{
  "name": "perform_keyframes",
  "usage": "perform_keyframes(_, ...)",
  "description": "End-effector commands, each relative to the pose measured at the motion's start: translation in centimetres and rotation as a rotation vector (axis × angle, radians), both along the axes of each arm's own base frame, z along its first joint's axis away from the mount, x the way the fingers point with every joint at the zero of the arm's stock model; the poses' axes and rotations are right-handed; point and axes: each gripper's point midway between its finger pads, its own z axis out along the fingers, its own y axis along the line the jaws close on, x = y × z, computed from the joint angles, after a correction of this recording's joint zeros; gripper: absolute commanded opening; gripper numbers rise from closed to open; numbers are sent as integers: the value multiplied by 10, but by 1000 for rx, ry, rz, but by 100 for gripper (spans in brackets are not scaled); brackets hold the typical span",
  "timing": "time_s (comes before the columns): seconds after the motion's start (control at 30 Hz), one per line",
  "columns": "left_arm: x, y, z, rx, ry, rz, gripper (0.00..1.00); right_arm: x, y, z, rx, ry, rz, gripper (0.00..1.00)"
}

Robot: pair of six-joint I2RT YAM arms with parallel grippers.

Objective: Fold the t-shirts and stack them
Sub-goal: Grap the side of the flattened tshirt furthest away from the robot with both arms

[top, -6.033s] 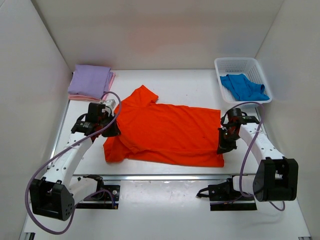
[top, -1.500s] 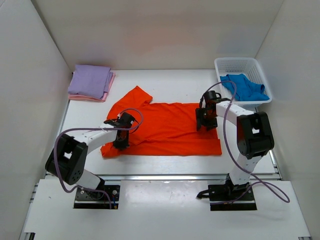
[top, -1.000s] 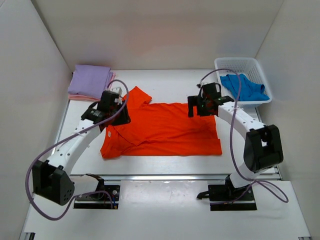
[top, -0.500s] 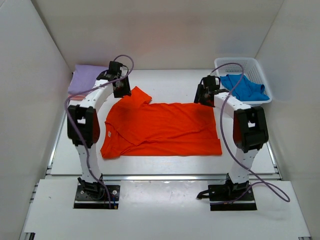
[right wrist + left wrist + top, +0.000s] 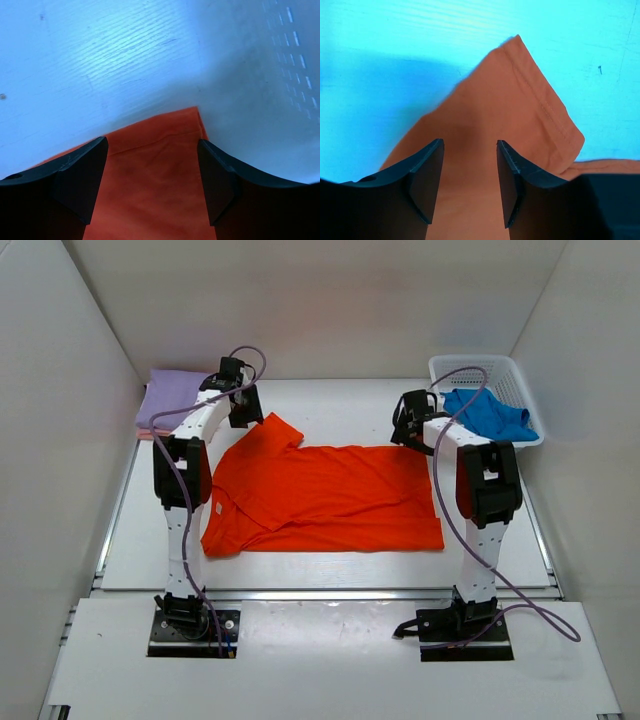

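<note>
Orange t-shirt (image 5: 320, 500) lies flat; only overhead shows blue t-shirt (image 5: 487, 415).

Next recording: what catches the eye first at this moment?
A bright orange t-shirt lies spread in the middle of the table. The left fingers hang open over its far sleeve, the right fingers open over its far right corner. A blue t-shirt sits in the white basket, far right.
</note>
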Motion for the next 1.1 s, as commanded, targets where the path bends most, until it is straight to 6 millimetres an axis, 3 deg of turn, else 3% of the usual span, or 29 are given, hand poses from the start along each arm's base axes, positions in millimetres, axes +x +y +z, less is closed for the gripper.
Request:
perform_keyframes(0.0, 9, -5, 16, -51, -34, -16, 59, 7, -12, 0, 11, -26, -85, 70)
perform_keyframes(0.33, 9, 1, 6, -65, -23, -14, 69, 10, -13, -8, 29, 16, -75, 69)
perform_keyframes(0.43, 8, 4, -1, -40, -5, -21, 73, 11, -14, -13, 27, 36, -71, 57)
perform_keyframes(0.53, 6, 3, -10, -28, 16, -28, 74, 11, -13, -16, 20, 56, -54, 53)
perform_keyframes(0.77, 6, 11, -28, -29, 74, -22, 79, 16, -11, -15, 29, 53, -43, 55)
perform_keyframes(0.87, 10, 8, -41, -24, 103, -45, 85, 17, -9, -15, 31, 50, -31, 57)
perform_keyframes(1.0, 13, 11, -46, 14, 125, -57, 90, 17, -7, -12, 37, 32, -20, 56)
perform_keyframes(1.03, 17, 6, -40, 32, 103, -69, 91, 18, -6, -10, 37, 28, -17, 56)
perform_keyframes(1.07, 17, 7, -43, 54, 108, -75, 91, 13, -8, -19, 30, 49, -20, 56)
